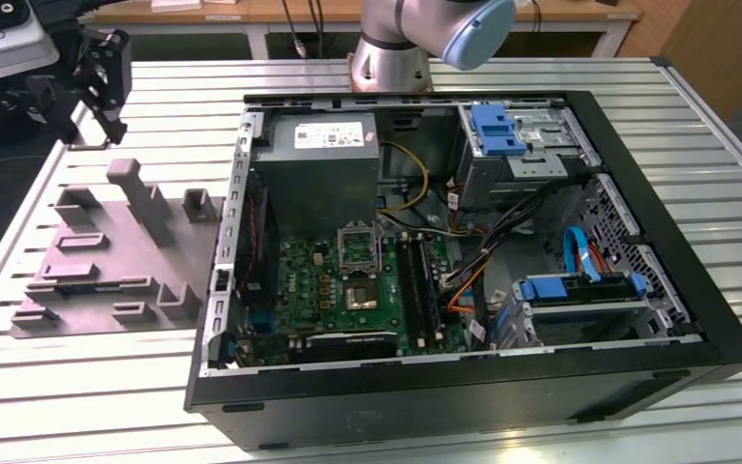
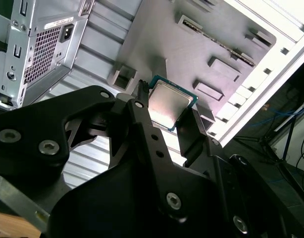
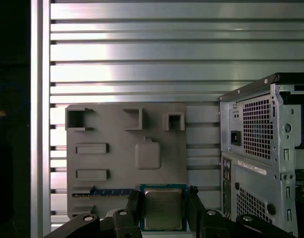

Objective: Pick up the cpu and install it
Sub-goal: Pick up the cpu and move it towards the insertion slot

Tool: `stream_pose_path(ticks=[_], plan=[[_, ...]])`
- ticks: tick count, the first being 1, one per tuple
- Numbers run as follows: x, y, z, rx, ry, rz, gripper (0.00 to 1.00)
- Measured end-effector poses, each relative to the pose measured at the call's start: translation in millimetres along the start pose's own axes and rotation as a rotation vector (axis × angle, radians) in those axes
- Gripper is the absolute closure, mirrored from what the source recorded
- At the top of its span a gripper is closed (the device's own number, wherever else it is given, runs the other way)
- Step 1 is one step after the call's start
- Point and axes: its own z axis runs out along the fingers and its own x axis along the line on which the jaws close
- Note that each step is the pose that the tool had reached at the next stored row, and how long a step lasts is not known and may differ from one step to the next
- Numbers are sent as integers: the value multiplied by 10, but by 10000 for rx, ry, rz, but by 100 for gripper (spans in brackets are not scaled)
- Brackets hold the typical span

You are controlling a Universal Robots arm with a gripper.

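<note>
No print can be read: white stickers on the grey power supply [image 1: 317, 169] and on the back of the computer case [image 3: 261, 148] carry lettering too small to make out.

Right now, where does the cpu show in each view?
Exterior view: too small to tell; the gripper hangs near the grey tray.
Second wrist view: the cpu sits between the jaws, in front of the grey tray.
First wrist view: cpu between the jaws, at the grey tray's edge.
Shared landmark: the grey tray.
</note>
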Motion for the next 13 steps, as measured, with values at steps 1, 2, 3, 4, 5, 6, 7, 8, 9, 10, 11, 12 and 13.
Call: stream_pose_path(ticks=[1, 2, 3, 4, 5, 6, 7, 8, 9, 10, 11, 12, 13], plan=[[-5, 0, 1, 0, -1, 1, 53], [-10, 0, 0, 0, 0, 0, 53], [-15, 0, 1, -1, -1, 0, 53], [-19, 1, 1, 0, -1, 1, 53], [-22, 1, 1, 0, -1, 1, 53], [-26, 1, 0, 0, 0, 0, 53], [-30, 1, 1, 0, 0, 0, 53], [-33, 1, 1, 0, -1, 0, 53], [-37, 1, 1, 0, 0, 0, 53], [-41, 1, 1, 0, 0, 0, 53], [-45, 1, 1, -1, 0, 0, 53], [-49, 1, 1, 0, -1, 0, 53], [-53, 2, 1, 0, -1, 0, 53]])
